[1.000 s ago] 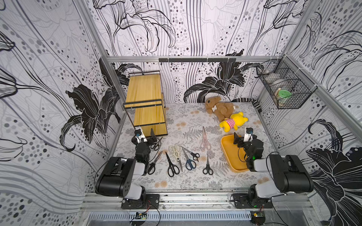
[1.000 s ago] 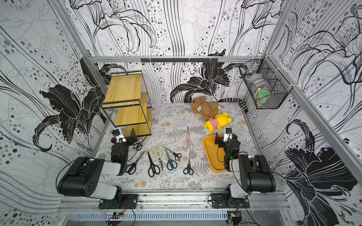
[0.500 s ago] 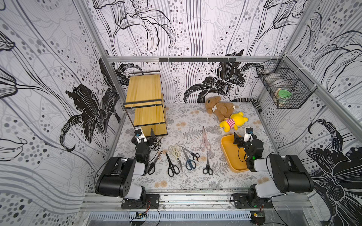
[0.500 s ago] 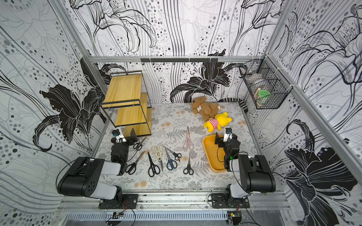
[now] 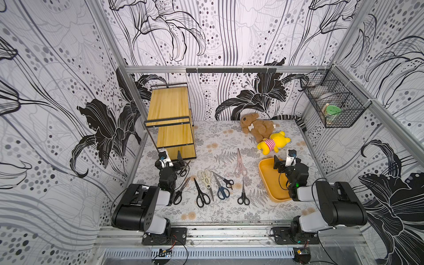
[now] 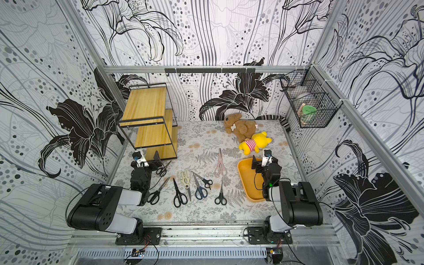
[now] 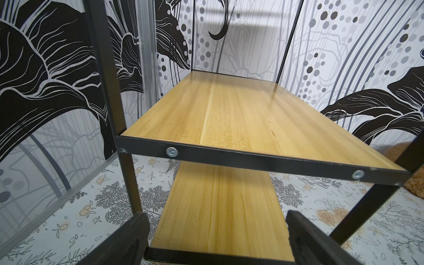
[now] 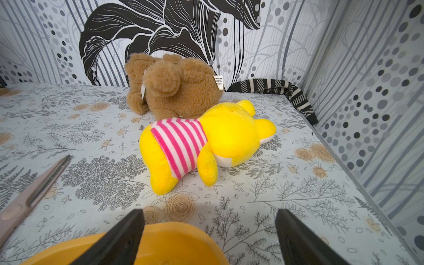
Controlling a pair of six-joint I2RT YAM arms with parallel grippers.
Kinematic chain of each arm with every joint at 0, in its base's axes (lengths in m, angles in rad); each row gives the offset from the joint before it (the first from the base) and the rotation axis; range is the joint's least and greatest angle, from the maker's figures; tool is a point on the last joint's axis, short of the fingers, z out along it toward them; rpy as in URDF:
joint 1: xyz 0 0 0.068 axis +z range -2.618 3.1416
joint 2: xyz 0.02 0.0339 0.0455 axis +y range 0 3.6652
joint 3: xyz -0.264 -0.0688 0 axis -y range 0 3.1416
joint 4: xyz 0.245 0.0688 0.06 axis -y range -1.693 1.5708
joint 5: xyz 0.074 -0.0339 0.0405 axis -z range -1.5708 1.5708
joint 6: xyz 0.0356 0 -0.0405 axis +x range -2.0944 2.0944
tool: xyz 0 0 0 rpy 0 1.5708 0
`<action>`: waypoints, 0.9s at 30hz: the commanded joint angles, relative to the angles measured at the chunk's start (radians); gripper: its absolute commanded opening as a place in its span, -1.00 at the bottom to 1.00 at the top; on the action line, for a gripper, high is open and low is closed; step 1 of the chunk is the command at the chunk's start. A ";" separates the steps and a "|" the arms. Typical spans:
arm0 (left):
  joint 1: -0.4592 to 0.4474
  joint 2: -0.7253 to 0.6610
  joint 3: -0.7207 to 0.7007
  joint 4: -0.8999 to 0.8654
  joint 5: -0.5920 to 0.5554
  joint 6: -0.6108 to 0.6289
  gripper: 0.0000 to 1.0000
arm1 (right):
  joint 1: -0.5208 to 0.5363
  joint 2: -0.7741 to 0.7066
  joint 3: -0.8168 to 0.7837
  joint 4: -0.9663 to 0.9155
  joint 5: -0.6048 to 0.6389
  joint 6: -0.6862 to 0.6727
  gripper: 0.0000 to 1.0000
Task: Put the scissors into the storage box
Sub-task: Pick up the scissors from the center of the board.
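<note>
Nothing has shifted over the last second: both arms sit parked as before. The right gripper hangs empty, jaws wide apart, over the 12 o'clock end of the storage box. The box lies at 3 o'clock on the table and looks empty, though the arm hides part of it. The left gripper, also apart, faces the shelf. All the scissors lie at the box's 9 o'clock, so none is stored yet.
</note>
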 commanded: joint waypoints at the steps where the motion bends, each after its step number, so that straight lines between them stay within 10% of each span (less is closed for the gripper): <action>1: -0.001 0.005 0.006 0.021 0.011 0.010 0.96 | 0.003 0.007 -0.010 0.016 -0.010 0.008 0.91; 7: -0.070 -0.007 -0.049 0.128 -0.139 0.045 0.96 | 0.002 -0.084 0.003 -0.078 0.082 0.038 0.97; 21: -0.093 -0.027 -0.093 0.201 -0.156 0.059 0.96 | 0.164 -0.323 0.437 -1.075 0.202 0.156 0.75; 27: -0.157 -0.254 0.040 -0.238 -0.170 0.105 0.96 | 0.379 -0.208 0.643 -1.309 0.232 0.192 0.63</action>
